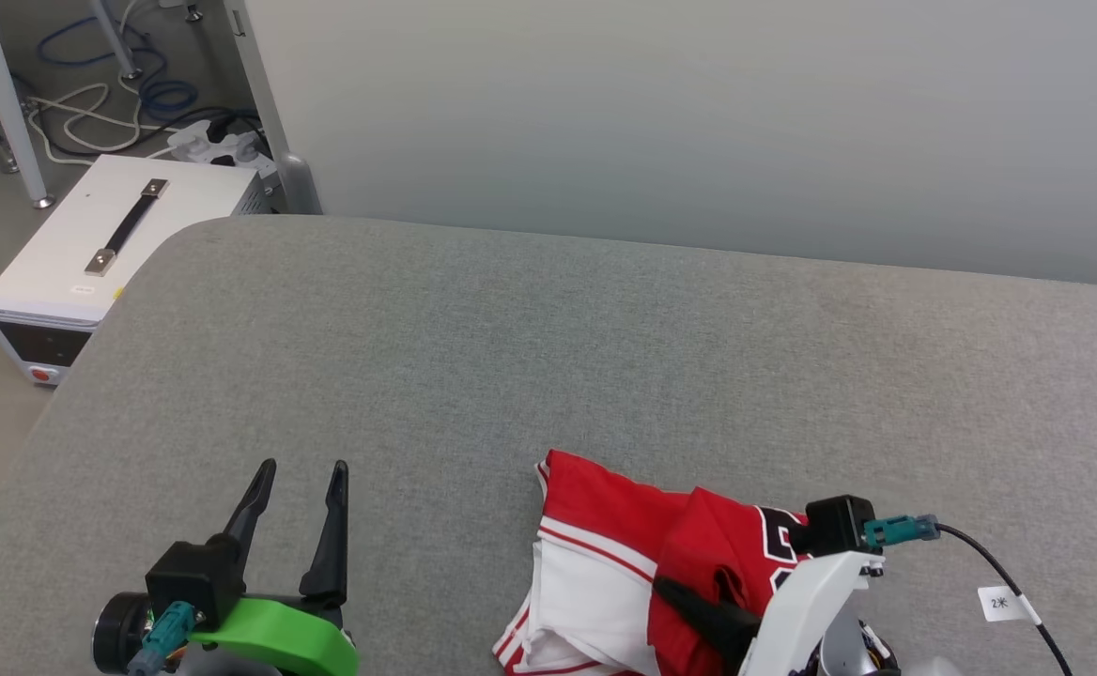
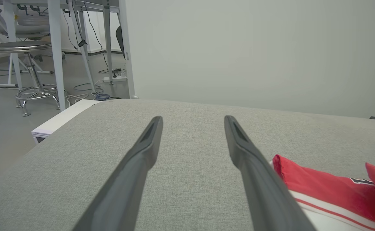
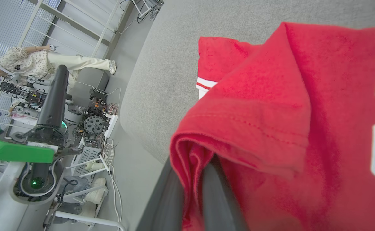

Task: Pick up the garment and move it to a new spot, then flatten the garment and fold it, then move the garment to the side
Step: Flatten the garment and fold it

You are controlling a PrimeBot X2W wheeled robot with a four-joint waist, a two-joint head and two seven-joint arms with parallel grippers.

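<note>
The garment (image 1: 605, 554), a red jersey with white panels and striped trim, lies bunched at the near edge of the grey padded table (image 1: 548, 357). Part of a black, white-outlined number shows beside my right wrist. My right gripper (image 1: 685, 593) is shut on a fold of its red cloth; in the right wrist view the fold (image 3: 190, 179) runs down between the two dark fingers (image 3: 218, 199). My left gripper (image 1: 304, 469) hovers open over bare table to the left of the garment, holding nothing. In the left wrist view its fingers (image 2: 142, 160) stand wide apart, with the garment (image 2: 322, 186) at the lower right.
A white box with a black handle (image 1: 116, 235) sits on the floor off the table's far left corner, with cables and a power strip (image 1: 215, 145) behind it. A pale wall runs along the table's far edge. A person (image 3: 30, 61) stands in the background. A stool (image 2: 27, 51) is nearby.
</note>
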